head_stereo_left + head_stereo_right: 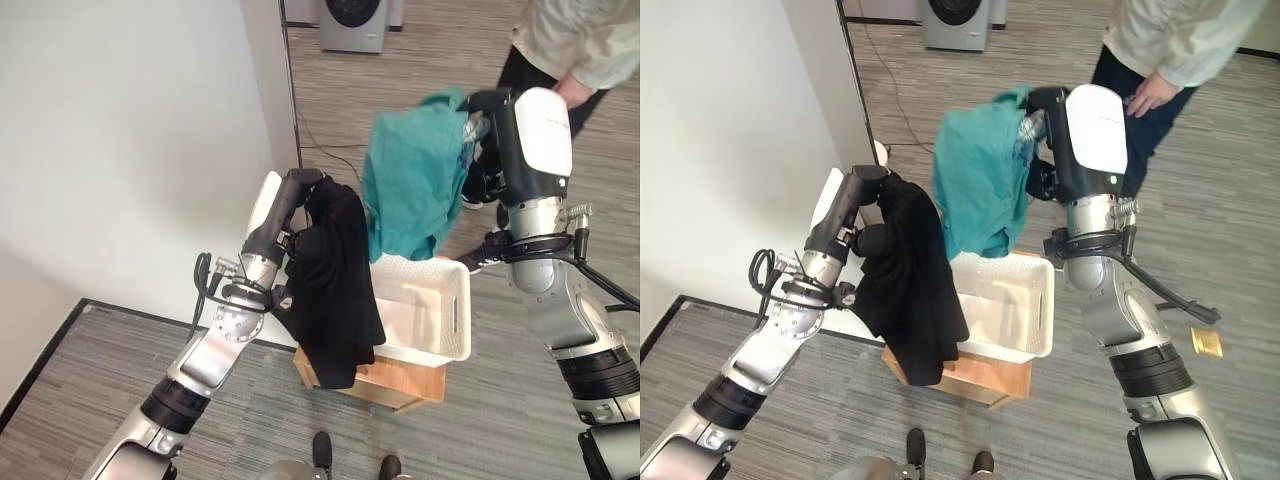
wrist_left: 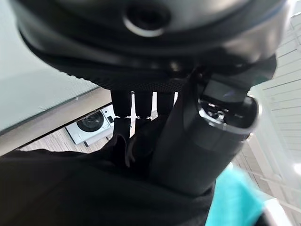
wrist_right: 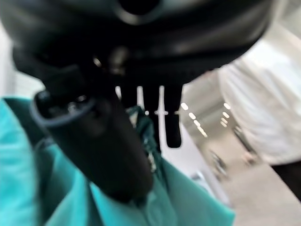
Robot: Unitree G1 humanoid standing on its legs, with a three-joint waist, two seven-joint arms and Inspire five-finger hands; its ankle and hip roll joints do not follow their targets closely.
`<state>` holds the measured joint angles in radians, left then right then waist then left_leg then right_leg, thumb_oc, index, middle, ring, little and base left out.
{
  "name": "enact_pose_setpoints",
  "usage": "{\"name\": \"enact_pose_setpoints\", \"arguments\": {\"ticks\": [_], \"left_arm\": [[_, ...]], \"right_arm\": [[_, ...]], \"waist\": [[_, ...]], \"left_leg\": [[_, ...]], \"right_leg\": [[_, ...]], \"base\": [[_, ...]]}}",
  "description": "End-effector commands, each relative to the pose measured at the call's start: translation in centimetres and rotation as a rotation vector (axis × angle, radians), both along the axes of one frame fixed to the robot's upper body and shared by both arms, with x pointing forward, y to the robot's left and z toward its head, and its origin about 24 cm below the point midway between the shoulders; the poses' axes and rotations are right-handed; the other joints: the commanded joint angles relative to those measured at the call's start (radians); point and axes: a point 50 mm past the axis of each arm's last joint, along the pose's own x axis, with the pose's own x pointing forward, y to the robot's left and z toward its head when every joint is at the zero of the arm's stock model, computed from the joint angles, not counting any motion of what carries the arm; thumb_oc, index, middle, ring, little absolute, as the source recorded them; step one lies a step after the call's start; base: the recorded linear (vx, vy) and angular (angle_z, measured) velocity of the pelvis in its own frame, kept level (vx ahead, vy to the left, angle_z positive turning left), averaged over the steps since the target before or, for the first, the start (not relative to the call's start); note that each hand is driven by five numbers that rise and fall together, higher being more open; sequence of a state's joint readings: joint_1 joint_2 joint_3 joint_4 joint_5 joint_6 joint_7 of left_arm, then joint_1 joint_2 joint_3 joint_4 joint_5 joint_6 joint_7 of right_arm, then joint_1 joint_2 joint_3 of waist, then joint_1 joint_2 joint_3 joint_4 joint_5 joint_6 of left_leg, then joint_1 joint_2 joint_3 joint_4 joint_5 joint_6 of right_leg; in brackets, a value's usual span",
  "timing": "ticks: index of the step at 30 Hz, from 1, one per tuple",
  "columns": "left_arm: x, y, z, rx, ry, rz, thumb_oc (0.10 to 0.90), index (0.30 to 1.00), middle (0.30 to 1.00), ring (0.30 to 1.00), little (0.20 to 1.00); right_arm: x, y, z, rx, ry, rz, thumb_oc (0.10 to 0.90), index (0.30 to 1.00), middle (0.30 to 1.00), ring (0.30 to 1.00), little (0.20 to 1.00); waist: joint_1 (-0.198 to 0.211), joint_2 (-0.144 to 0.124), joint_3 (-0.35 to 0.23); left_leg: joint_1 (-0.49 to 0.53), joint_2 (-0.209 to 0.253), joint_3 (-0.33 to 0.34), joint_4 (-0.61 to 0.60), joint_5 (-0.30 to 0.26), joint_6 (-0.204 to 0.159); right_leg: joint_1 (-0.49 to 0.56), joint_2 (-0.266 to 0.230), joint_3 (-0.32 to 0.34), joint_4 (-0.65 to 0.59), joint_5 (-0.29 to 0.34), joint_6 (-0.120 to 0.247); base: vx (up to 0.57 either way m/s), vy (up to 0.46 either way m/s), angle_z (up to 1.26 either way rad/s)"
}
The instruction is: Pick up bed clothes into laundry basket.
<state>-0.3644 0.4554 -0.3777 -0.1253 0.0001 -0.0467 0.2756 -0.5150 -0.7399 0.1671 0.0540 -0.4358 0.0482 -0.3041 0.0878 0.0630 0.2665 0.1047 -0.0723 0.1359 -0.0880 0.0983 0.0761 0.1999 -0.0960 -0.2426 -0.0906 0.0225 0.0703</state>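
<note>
Clothes are being held up in both hands above a white laundry basket (image 1: 440, 320), which is set on a low wooden box (image 1: 400, 385) on the grey wood-look floor (image 1: 1240, 250). A black garment (image 1: 335, 290) is draped over the left hand (image 1: 300, 190) and hangs down just in front of the basket's near-left corner, its hem reaching past the box edge. In the left wrist view the fingers (image 2: 136, 117) are seen curled down into the black cloth with the thumb against it, so that hand is clamped on the garment. A teal garment (image 1: 410, 185) is held higher up by the right hand (image 1: 490, 150), hanging over the basket's far side; in the right wrist view the teal cloth is bunched under the thumb and the fingers are held out straight. The basket's inside looks bare and white from here. A washing machine (image 1: 955, 25) is visible at the far wall, and a person (image 1: 1170, 50) in a light jacket and dark trousers is standing just behind the right arm. No readable writing or labels can be made out anywhere.
</note>
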Motion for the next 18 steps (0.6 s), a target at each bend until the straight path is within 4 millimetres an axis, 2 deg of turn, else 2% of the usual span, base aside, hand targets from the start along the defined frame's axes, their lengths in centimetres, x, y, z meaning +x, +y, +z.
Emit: {"name": "enact_pose_setpoints", "arguments": {"ticks": [1, 4, 6, 8, 10, 11, 12, 14, 15, 17, 18], "left_arm": [[1.9, 2.9, 3.6, -0.142, -0.136, 0.13, 0.4, 0.3, 0.3, 0.3, 0.3], [1.7, 3.3, 3.2, -0.152, -0.122, 0.138, 0.4, 0.3, 0.3, 0.3, 0.3], [1.5, 3.4, 3.0, -0.171, -0.115, 0.137, 0.4, 0.3, 0.3, 0.3, 0.3], [1.5, 3.2, 3.0, -0.171, -0.113, 0.13, 0.4, 0.3, 0.3, 0.3, 0.3], [1.5, 2.8, 3.2, -0.176, -0.115, 0.109, 0.4, 0.3, 0.3, 0.3, 0.3], [1.5, 2.8, 3.2, -0.175, -0.114, 0.108, 0.4, 0.3, 0.3, 0.3, 0.3], [1.5, 2.6, 3.2, -0.181, -0.113, 0.101, 0.4, 0.3, 0.3, 0.3, 0.3], [1.6, 2.4, 3.2, -0.181, -0.108, 0.095, 0.4, 0.3, 0.3, 0.3, 0.3], [1.6, 2.3, 3.0, -0.183, -0.1, 0.084, 0.4, 0.3, 0.3, 0.3, 0.3], [1.5, 2.1, 2.7, -0.185, -0.085, 0.069, 0.4, 0.3, 0.3, 0.3, 0.3], [1.5, 2.1, 2.7, -0.185, -0.084, 0.069, 0.4, 0.3, 0.3, 0.3, 0.3]], "right_arm": [[-0.8, 0.4, 2.7, -0.029, -0.146, 0.023, 0.4, 0.3, 0.3, 0.3, 0.3], [-0.8, 0.2, 2.0, -0.025, -0.116, 0.019, 0.4, 0.3, 0.3, 0.3, 0.3], [-0.5, 0.5, 0.2, -0.022, -0.037, 0.032, 0.4, 0.3, 0.3, 0.3, 0.3], [-0.4, 0.6, -0.2, -0.022, -0.015, 0.035, 0.4, 0.3, 0.3, 0.3, 0.3], [-0.3, 0.7, -1.9, -0.025, 0.054, 0.035, 0.4, 0.3, 0.3, 0.3, 0.3], [-0.3, 0.7, -1.9, -0.025, 0.055, 0.035, 0.4, 0.3, 0.3, 0.3, 0.3], [-0.3, 0.4, -3.3, -0.019, 0.104, 0.022, 0.4, 0.3, 0.3, 0.3, 0.3], [-0.3, 0.2, -4.0, -0.026, 0.132, 0.011, 0.4, 0.3, 0.3, 0.3, 0.3], [-0.3, -0.4, -5.9, -0.023, 0.207, -0.019, 0.4, 0.3, 0.3, 0.3, 0.3], [-0.3, -1.2, -7.8, -0.032, 0.284, -0.057, 0.4, 0.3, 0.3, 0.3, 0.3], [-0.3, -1.2, -7.8, -0.032, 0.284, -0.057, 0.4, 0.3, 0.3, 0.3, 0.3]], "waist": [[-0.005, -0.024, -0.182], [0.001, -0.023, -0.185], [0.011, -0.021, -0.185], [0.013, -0.021, -0.185], [0.024, -0.021, -0.181], [0.023, -0.022, -0.182], [0.028, -0.024, -0.176], [0.029, -0.025, -0.175], [0.033, -0.025, -0.167], [0.037, -0.025, -0.16], [0.036, -0.025, -0.161]], "left_leg": [[-0.012, 0.126, 0.042, 0.001, -0.093, -0.101], [-0.014, 0.127, 0.036, 0.001, -0.091, -0.105], [-0.021, 0.128, 0.03, 0.001, -0.087, -0.11], [-0.025, 0.129, 0.028, 0.001, -0.085, -0.112], [-0.035, 0.132, 0.021, 0.001, -0.079, -0.118], [-0.035, 0.132, 0.019, 0.001, -0.079, -0.118], [-0.046, 0.134, 0.012, 0.001, -0.076, -0.123], [-0.053, 0.134, 0.007, 0.001, -0.073, -0.126], [-0.066, 0.134, 0.0, 0.001, -0.069, -0.129], [-0.075, 0.133, -0.008, 0.001, -0.067, -0.13], [-0.075, 0.133, -0.009, 0.001, -0.067, -0.13]], "right_leg": [[0.013, -0.044, -0.015, 0.008, -0.074, 0.082], [0.017, -0.044, -0.021, 0.004, -0.078, 0.082], [0.018, -0.044, -0.036, 0.003, -0.082, 0.08], [0.018, -0.044, -0.043, 0.003, -0.083, 0.079], [0.019, -0.042, -0.064, 0.003, -0.085, 0.078], [0.019, -0.042, -0.066, 0.003, -0.085, 0.078], [0.019, -0.04, -0.082, 0.003, -0.087, 0.076], [0.019, -0.04, -0.091, 0.003, -0.088, 0.076], [0.016, -0.039, -0.103, 0.003, -0.092, 0.075], [0.013, -0.04, -0.115, 0.003, -0.093, 0.075], [0.013, -0.04, -0.116, 0.003, -0.094, 0.075]], "base": [[0.05, -0.088, 0.07], [0.03, -0.049, 0.02], [0.04, -0.061, 0.02], [0.02, -0.027, 0.06], [0.03, -0.036, 0.04], [0.03, -0.038, 0.12], [0.02, -0.019, 0.17], [0.03, -0.023, 0.27], [0.05, -0.026, 0.28], [0.04, -0.02, 0.28], [0.03, -0.011, 0.31]]}}
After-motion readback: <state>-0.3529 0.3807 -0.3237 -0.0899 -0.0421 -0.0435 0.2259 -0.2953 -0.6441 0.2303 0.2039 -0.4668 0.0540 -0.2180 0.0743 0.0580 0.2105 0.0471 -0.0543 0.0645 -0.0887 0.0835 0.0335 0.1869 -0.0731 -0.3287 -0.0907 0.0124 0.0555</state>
